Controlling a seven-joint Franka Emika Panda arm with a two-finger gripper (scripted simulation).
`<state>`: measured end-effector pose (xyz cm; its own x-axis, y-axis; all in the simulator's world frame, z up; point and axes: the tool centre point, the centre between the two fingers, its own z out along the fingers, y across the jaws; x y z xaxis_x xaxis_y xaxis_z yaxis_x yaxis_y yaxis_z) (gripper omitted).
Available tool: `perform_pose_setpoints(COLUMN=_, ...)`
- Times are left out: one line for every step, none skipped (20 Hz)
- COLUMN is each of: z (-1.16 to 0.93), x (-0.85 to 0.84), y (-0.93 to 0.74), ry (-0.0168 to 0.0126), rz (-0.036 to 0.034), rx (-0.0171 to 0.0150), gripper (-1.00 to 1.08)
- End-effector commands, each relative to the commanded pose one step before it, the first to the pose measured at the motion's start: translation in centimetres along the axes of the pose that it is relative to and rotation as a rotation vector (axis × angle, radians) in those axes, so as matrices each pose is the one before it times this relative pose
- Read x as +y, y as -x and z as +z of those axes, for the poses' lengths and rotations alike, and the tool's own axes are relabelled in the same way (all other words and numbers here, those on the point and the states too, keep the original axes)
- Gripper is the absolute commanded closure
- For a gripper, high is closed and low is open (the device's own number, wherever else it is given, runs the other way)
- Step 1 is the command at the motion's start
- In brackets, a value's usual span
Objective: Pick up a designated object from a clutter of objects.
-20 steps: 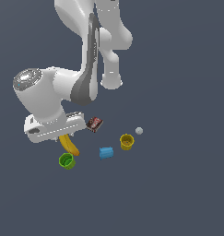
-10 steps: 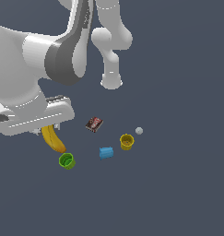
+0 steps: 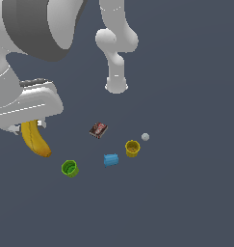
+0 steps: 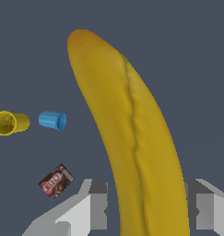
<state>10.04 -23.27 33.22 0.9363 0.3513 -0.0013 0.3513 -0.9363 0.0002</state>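
Observation:
The long yellow banana (image 3: 35, 140) hangs from under my hand at the exterior view's left, lifted off the dark floor, its lower tip pointing down toward the green cup (image 3: 70, 168). In the wrist view the banana (image 4: 132, 133) fills the middle, and my gripper (image 4: 148, 209) is shut on its near end, one grey finger (image 4: 98, 205) on each side. In the exterior view the fingers are mostly hidden behind the white hand.
The rest of the clutter lies on the floor: a dark red-brown box (image 3: 98, 130), a blue cup (image 3: 110, 159) on its side, a yellow cup (image 3: 132, 148) and a small pale grey ball (image 3: 145, 137). The arm's white base (image 3: 116, 86) stands behind them.
The hand has risen and swung toward the camera and the exterior view's left, carrying the banana up and away from the floor. The other items have stayed put.

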Motion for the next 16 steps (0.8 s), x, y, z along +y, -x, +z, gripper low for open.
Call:
perform_pose_setpoints(z=-1.557, x=0.419, y=-0.361, ry=0.00038, rz=-0.00054, rx=0.00102, gripper=1.08)
perform_pose_setpoints(z=-0.466, x=0.143, y=-0.118, ry=0.00000, rz=0.00000, rx=0.00000, gripper=1.08)
perform_pose_setpoints(z=-0.422, x=0.132, y=-0.109, ry=0.00000, rz=0.00000, rx=0.00000, gripper=1.08)
perform_pose_setpoints(z=-0.383, x=0.120, y=-0.100, ry=0.00000, rz=0.00000, rx=0.00000, gripper=1.08)
perform_pose_setpoints(z=-0.346, x=0.110, y=-0.092, ry=0.00000, rz=0.00000, rx=0.00000, gripper=1.08)
perform_pose_setpoints(z=-0.311, x=0.100, y=-0.084, ry=0.00000, rz=0.00000, rx=0.00000, gripper=1.08)
perform_pose_setpoints(z=-0.278, x=0.090, y=-0.077, ry=0.00000, rz=0.00000, rx=0.00000, gripper=1.08)
perform_pose_setpoints(z=-0.246, x=0.081, y=-0.070, ry=0.00000, rz=0.00000, rx=0.00000, gripper=1.08)
perform_pose_setpoints(z=-0.207, x=0.072, y=-0.070, ry=-0.00038, rz=-0.00027, rx=0.00014, gripper=1.08)
perform_pose_setpoints(z=-0.188, x=0.064, y=-0.056, ry=0.00000, rz=0.00000, rx=0.00000, gripper=1.08)
perform_pose_setpoints(z=-0.161, x=0.056, y=-0.050, ry=0.00000, rz=0.00000, rx=0.00000, gripper=1.08)
perform_pose_setpoints(z=-0.135, x=0.048, y=-0.043, ry=0.00000, rz=0.00000, rx=0.00000, gripper=1.08)
perform_pose_setpoints(z=-0.111, x=0.040, y=-0.037, ry=0.00000, rz=0.00000, rx=0.00000, gripper=1.08)
perform_pose_setpoints(z=-0.089, x=0.033, y=-0.031, ry=0.00000, rz=0.00000, rx=0.00000, gripper=1.08)
perform_pose_setpoints(z=-0.067, x=0.025, y=-0.024, ry=0.00000, rz=0.00000, rx=0.00000, gripper=1.08)
perform_pose_setpoints(z=-0.047, x=0.018, y=-0.017, ry=0.00000, rz=0.00000, rx=0.00000, gripper=1.08)
